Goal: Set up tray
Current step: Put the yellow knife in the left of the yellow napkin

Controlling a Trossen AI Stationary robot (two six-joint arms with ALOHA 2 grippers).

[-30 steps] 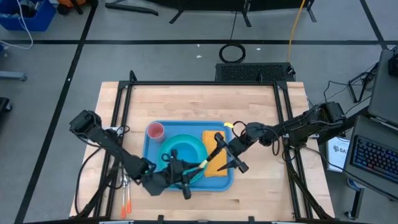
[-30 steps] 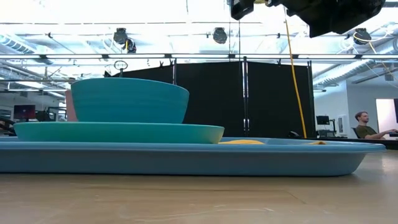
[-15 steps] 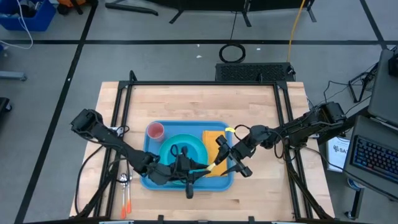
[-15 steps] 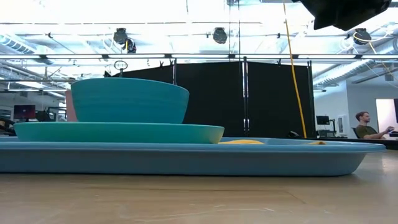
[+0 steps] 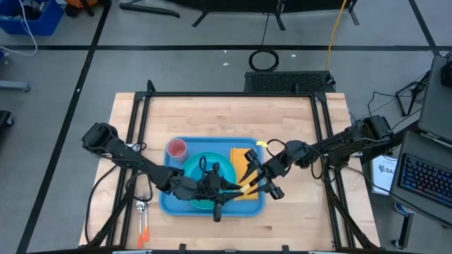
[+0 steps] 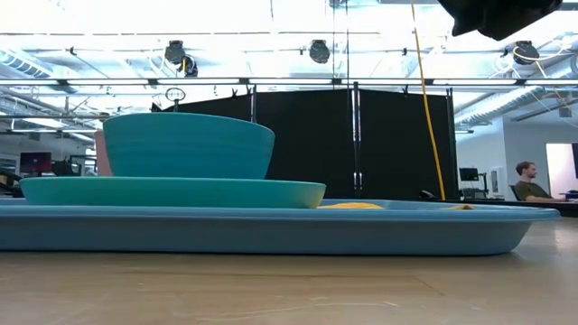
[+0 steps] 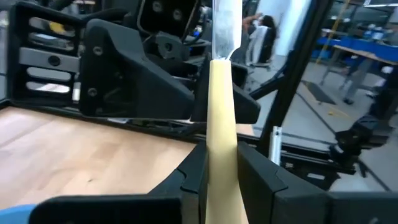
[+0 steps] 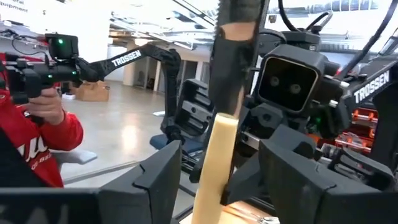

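The blue tray (image 5: 212, 141) lies on the wooden table, and it also shows in the low view (image 6: 271, 233). On it are a teal plate (image 6: 172, 191) with a teal bowl (image 6: 188, 144), a pink cup (image 5: 176, 148) and an orange napkin (image 5: 242, 159). A knife (image 5: 244, 188) with a cream handle and metal blade is in the air over the tray's right part. My left gripper (image 5: 224, 189) is shut on it. My right gripper (image 5: 260, 180) is open, with a finger on either side of the handle (image 8: 214, 162), apart from it. My left gripper pinches the knife's cream handle (image 7: 222, 124) between its two fingers (image 7: 194, 177). It comes from the table's left, over the plate. The metal blade (image 7: 225, 25) shows past the handle's far end. The knife is lifted clear above the tray.
A spoon (image 5: 143, 207) and orange-handled utensils (image 5: 143, 233) lie on the table left of the tray. The table's black frame rails (image 5: 321, 127) run along its sides. A person in a red sleeve (image 8: 37, 124) stands beyond the table, and another (image 6: 528, 185) sits far off.
My left gripper has moved a little toward the table's right edge. My right gripper and the knife have stayed over the tray's right part.
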